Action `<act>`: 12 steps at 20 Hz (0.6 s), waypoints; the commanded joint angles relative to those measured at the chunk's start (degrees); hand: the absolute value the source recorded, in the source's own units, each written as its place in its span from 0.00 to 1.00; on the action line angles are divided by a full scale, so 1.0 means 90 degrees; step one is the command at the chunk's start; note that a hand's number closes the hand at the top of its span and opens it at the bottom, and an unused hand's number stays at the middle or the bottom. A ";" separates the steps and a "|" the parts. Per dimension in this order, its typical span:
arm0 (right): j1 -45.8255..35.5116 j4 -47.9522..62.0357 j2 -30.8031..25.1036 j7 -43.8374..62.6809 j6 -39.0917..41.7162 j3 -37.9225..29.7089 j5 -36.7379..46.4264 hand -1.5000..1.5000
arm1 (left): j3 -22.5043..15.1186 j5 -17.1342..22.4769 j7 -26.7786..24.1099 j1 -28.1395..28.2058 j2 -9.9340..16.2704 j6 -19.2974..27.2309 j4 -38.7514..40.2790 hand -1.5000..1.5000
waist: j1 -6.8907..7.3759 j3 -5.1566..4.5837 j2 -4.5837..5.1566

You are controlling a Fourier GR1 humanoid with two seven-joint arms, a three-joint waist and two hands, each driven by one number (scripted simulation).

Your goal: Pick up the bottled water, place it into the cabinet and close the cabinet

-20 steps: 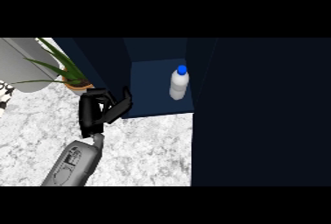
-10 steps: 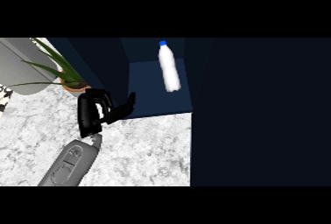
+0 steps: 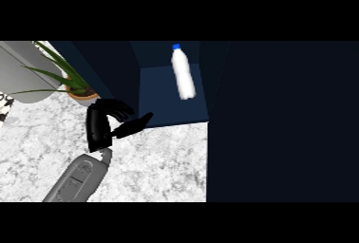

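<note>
Since the earlier pictures the bottle has shifted higher and deeper into the cabinet, and the dark mass at the right covers about as much of the view as before; the arm has changed little.

At the far left a grey curved surface (image 3: pixel 28 71) is seen, and beside it a green spiky-leaved plant in a terracotta pot (image 3: pixel 79 90) stands on the white-and-grey marbled desk (image 3: pixel 154 161). Just right of the pot, the left robot hand (image 3: pixel 105 126) is shown above the desk at the cabinet's front edge. It is released: the fingers are only loosely bent, the thumb points toward the cabinet floor, and nothing is held.

Further right, the clear plastic water bottle with a blue cap (image 3: pixel 183 71) is located inside the dark blue cabinet (image 3: pixel 168 102), on its blue floor toward the back, cap away from the viewer. Whether it stands or lies cannot be determined.

The bottle is judged to be light, smooth and somewhat slippery, with thin walls that yield when squeezed. It is best taken at mid-body, fingers and thumb on opposite sides, below the narrowing neck.

The right part of the view is filled by a large dark panel (image 3: pixel 280 118), judged to be the cabinet door. The right robot hand is not in view.
</note>
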 commanded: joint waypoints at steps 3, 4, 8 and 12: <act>-0.0006 0.0155 -0.0024 -0.0142 0.0063 -0.0048 0.0033 0.00 | 0.0481 0.0306 0.0578 -0.1550 -0.0055 -0.0596 0.1458 0.00 | -0.0141 -0.0087 0.0243; -0.0051 0.0065 0.0076 -0.0034 -0.0066 0.0068 0.0106 0.00 | 0.0547 0.0415 0.0678 -0.1678 -0.0021 -0.0669 0.1280 0.00 | -0.0173 -0.0091 0.0248; -0.0043 -0.0111 0.0033 0.0063 -0.0119 -0.0102 -0.0052 0.00 | 0.0509 0.0773 0.0194 -0.1641 -0.0217 -0.0895 0.1001 0.00 | -0.0100 -0.0104 0.0225; -0.0107 0.0092 0.0000 -0.0131 -0.0021 -0.0098 0.0082 0.00 | 0.0672 0.1423 -0.0361 -0.1433 -0.0416 -0.1288 0.0655 0.00 | -0.0007 -0.0112 0.0223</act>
